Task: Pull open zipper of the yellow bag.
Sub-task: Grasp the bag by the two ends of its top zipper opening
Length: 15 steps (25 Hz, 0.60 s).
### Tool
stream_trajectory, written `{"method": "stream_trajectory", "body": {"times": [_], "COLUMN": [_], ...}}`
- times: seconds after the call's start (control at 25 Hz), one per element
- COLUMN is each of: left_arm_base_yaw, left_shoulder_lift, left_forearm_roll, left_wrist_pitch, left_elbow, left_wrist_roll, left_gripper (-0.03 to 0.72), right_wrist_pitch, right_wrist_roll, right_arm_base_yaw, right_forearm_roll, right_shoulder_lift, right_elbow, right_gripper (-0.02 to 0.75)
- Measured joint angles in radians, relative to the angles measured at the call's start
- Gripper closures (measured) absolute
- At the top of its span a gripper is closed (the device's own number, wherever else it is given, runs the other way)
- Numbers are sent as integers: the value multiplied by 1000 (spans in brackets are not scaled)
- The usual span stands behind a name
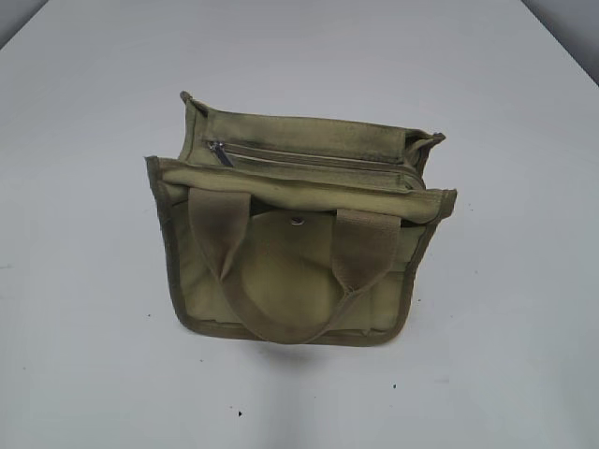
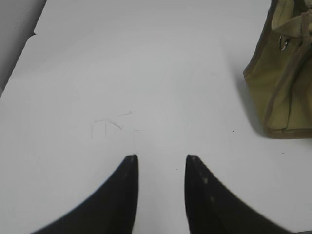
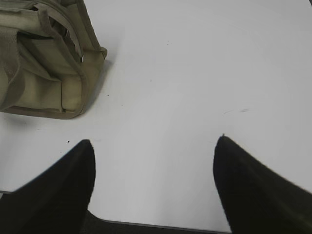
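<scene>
A broad white surface (image 1: 94,355) fills the exterior view, smooth and matte with a few faint scuffs, and bare room lies on every side of the yellow bag (image 1: 290,281); grey background shows past the surface's far corners. The bag stands near the middle, a small boxy olive-yellow canvas tote with darker edge binding, wide webbing loop handles (image 1: 281,271) draped down its near face and a round metal snap (image 1: 298,222) between them. Along its top runs the zipper (image 1: 314,159), a long thin line lying left to right across the view, its small silver-grey pull tab (image 1: 221,153) at the left end.

The right gripper (image 3: 155,141) hovers over bare surface right of the bag, dark jaws spread wide, grasping nothing. The left gripper (image 2: 161,158) hovers left of the bag, jaws narrower apart, also released.
</scene>
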Motion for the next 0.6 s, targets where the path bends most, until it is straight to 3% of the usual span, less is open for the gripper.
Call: {"method": "stream_trajectory", "body": {"times": [0.6], "left_arm_base_yaw": [0], "left_shoulder_lift": [0], "left_forearm_roll": [0], "left_wrist_pitch": [0], "left_elbow": [0], "left_wrist_roll": [0], "left_gripper": [432], "right_wrist_pitch": [0], "right_wrist_roll": [0], "right_arm_base_yaw": [0], "right_forearm_roll": [0], "right_shoulder_lift": [0], "right_elbow": [0], "right_gripper": [154]}}
